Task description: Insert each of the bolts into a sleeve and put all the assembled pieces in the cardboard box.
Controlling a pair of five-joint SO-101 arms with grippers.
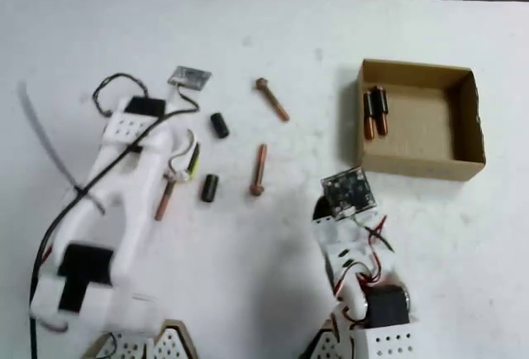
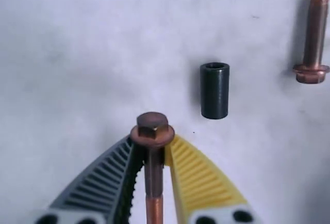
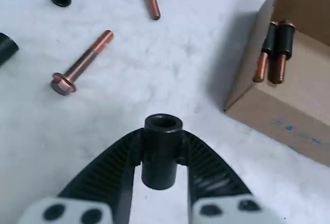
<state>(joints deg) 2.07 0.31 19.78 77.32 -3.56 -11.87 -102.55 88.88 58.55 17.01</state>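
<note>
While loose: two bolts [image 1: 259, 169], two sleeves [image 1: 219, 125]
Boxed: two assemblies [image 1: 374, 112]
Left gripper [image 2: 152, 144]: clamps bolt [image 2: 152, 127], tip cropped
Right gripper [image 3: 162, 140]: clamps sleeve [image 3: 163, 125]

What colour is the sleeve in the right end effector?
Black. The sleeve shows best in the right wrist view.

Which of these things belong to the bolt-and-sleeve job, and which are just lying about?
Job: bolt in left hand; sleeve in right hand; two loose bolts; two loose sleeves; cardboard box; two assembled pieces inside it.
Not the job: white table; arm's black cable.
</note>
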